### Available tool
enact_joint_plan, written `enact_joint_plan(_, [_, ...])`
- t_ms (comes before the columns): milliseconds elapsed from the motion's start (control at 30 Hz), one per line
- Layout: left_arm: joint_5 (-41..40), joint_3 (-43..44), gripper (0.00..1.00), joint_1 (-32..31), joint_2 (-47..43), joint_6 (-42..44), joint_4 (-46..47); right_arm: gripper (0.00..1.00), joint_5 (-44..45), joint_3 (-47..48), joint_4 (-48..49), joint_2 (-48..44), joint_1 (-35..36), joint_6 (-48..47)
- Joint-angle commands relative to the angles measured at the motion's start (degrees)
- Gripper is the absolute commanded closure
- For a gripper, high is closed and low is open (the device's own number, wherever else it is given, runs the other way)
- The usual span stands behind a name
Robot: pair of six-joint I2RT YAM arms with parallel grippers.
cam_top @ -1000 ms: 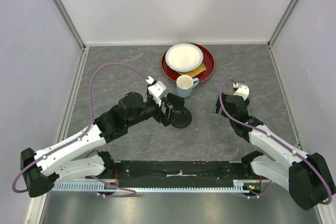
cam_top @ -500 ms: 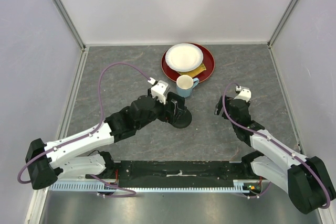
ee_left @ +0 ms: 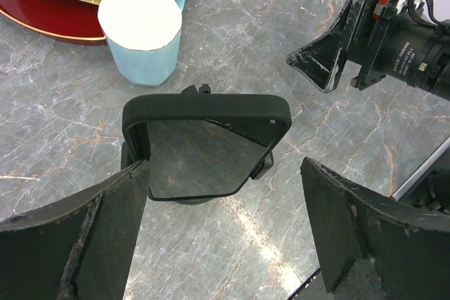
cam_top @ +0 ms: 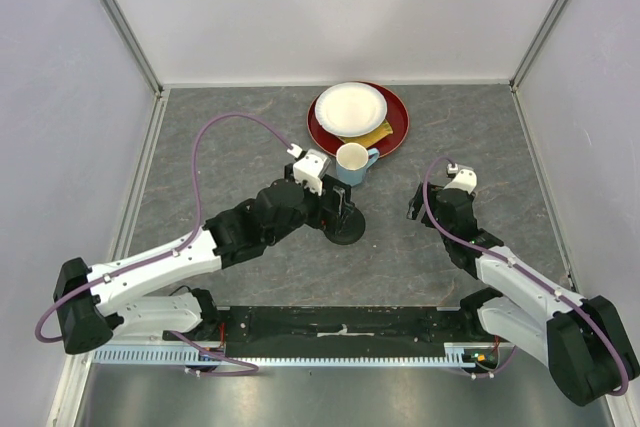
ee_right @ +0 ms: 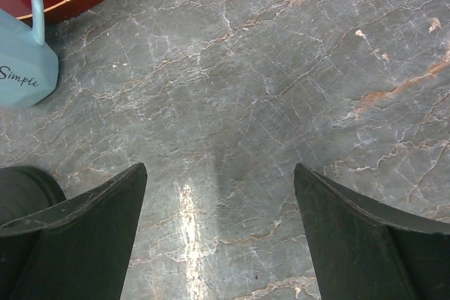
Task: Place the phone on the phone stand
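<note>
Black phone (ee_left: 204,142): flat slab, glossy face up, lying tilted across the head of the stand (cam_top: 347,231). It sits mid-worktop (cam_top: 220,147), just near of the blue mug (ee_left: 140,33). Only slivers of the stand show under it in the left wrist view, so whether it sits properly in the clamp cannot be told.

Left hand (ee_left: 223,166): fingers spread wide, one on each side of the phone. The finger (ee_left: 105,223) at that view's left has its tip at a corner of the slab, touching or just beside, cannot tell which. The other finger is well clear.

Right hand (ee_right: 219,167): fingers apart, holding nothing, over bare worktop to the right of the stand.

Red plate (cam_top: 398,122) with white dish (cam_top: 350,107): far of the mug, not involved.

Step in hand (judged): reaching in to grip, fingers already open. The phone is still to be gripped, so the task is not yet at its end.

Next move calls for: moving the left hand further in over the slab, then closing the fingers. The corner by the fingertip must not be brushed, as a nudge could tip the phone off the small head.
</note>
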Motion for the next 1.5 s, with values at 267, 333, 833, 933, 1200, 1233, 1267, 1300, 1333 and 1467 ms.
enact_joint_plan(267, [4.27, 7.24, 0.01, 0.55, -6.99, 4.82, -11.54, 0.09, -0.86, 0.58, 1.75, 0.27, -0.24, 0.51])
enact_joint_plan(333, [2.69, 7.94, 0.00, 0.90, -6.82, 1.83, -12.60, 0.09, -0.77, 0.49, 1.84, 0.18, -0.24, 0.51])
enact_joint_plan(833, [0.32, 18.22, 0.03, 0.90, 6.45, 1.64, -18.04, 0.09, -0.68, 0.40, 2.10, 0.35, -0.24, 0.51])
enact_joint_plan(933, [-0.48, 18.93, 0.05, 0.90, 7.86, 2.00, -18.75, 0.09, -0.68, 0.31, 2.10, 0.18, -0.24, 0.51])
enact_joint_plan(1200, [-1.97, 20.43, 0.09, 0.81, 6.28, 1.65, -22.79, 0.09, -0.51, 0.22, 2.10, 0.00, -0.24, 0.51])
enact_joint_plan(1233, [-2.06, 20.51, 0.08, 0.81, 6.10, 1.73, -23.06, 0.09, -0.50, 0.22, 2.10, 0.09, -0.24, 0.51])
enact_joint_plan(1267, [-2.15, 20.51, 0.07, 0.90, 6.01, 1.73, -23.15, 0.09, -0.50, 0.14, 2.10, 0.09, -0.24, 0.42])
enact_joint_plan(1300, [-2.67, 20.60, 0.06, 0.90, 6.10, 1.73, -23.76, 0.09, -0.50, 0.22, 2.10, 0.09, -0.24, 0.51])
enact_joint_plan(1333, [-2.94, 21.12, 0.05, 0.90, 6.54, 1.56, -24.11, 0.09, -0.50, 0.22, 2.19, 0.18, -0.24, 0.51])
enact_joint_plan(1467, [-3.29, 22.53, 0.01, 0.90, 8.90, 1.12, -24.73, 0.09, -0.59, 0.14, 2.19, 0.27, -0.16, 0.51])
